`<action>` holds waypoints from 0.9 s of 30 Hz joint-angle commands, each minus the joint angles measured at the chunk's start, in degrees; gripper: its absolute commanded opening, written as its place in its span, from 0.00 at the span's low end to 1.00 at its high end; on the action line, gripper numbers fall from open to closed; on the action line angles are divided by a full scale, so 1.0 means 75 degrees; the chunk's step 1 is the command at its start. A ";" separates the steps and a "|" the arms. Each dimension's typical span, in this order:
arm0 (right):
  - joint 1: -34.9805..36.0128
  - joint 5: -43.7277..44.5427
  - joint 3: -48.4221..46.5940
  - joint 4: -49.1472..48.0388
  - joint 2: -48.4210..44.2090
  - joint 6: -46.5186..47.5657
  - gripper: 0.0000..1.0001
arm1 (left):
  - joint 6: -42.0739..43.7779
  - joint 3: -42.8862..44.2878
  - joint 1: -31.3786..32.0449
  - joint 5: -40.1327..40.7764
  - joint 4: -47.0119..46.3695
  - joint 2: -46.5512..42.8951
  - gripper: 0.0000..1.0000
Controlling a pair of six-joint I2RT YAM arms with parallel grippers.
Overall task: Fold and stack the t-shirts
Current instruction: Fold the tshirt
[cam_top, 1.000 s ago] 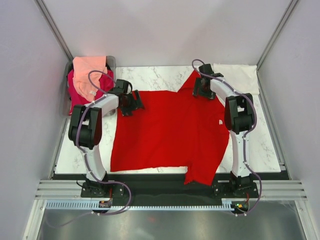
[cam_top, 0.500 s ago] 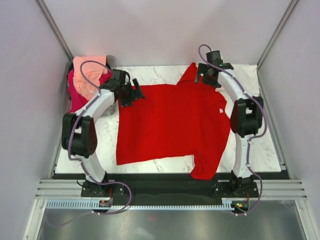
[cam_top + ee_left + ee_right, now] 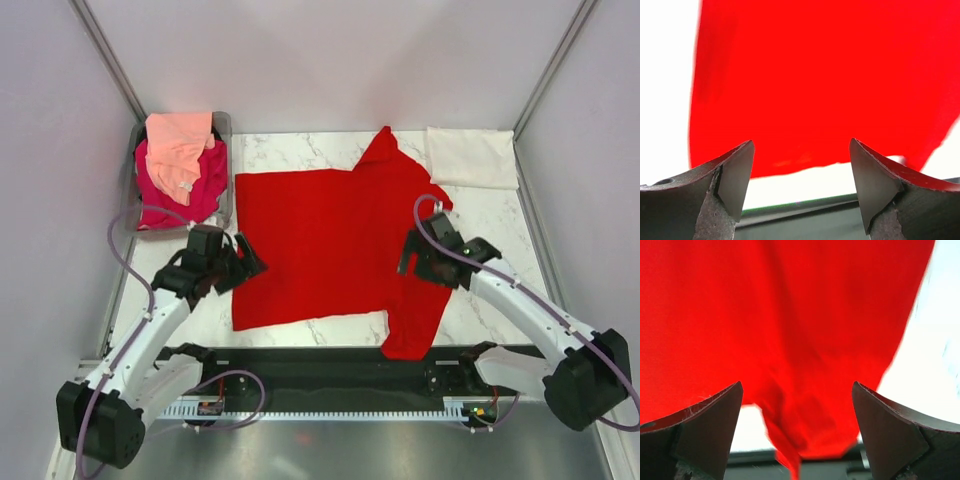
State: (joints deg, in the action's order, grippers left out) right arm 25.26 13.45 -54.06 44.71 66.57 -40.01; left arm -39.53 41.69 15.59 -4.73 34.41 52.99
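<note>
The red t-shirt lies spread flat on the marble table, one sleeve pointing to the back and the other hanging over the near edge. My left gripper is open and empty over the shirt's left edge; the left wrist view shows the red hem beyond the open fingers. My right gripper is open and empty over the shirt's right side; the right wrist view shows the near sleeve between the fingers. A folded cream-white t-shirt lies at the back right. Peach and magenta-pink t-shirts sit in the bin.
A grey bin stands at the back left corner of the marble table. A black strip and a metal rail run along the near edge. Grey walls enclose the left, back and right sides.
Both arms have drawn back from the shirt's far corners toward the near side and let go of it. The shirt now lies flat, shifted a little toward the back.
</note>
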 commanded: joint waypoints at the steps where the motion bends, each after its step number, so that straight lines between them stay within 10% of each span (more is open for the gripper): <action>1: 0.0580 0.0329 0.1253 0.0425 -0.0706 -0.1659 0.98 | -0.0974 -0.0961 0.0077 0.0384 0.0567 -0.0780 0.83; 14: 0.3507 0.0913 0.2227 0.1341 -0.0815 -0.4238 0.98 | -0.4231 -0.2006 0.1506 0.2599 0.1963 -0.1686 0.72; 27: 0.4203 0.0867 0.3984 -0.0041 -0.1270 -0.5646 0.89 | -0.3859 -0.2652 0.1507 0.2951 0.0721 -0.0843 0.72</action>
State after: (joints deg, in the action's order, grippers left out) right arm 56.12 19.53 -27.31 49.12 58.33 -78.17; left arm -67.00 22.61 26.74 14.09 44.23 45.91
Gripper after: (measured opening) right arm 0.891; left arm 0.727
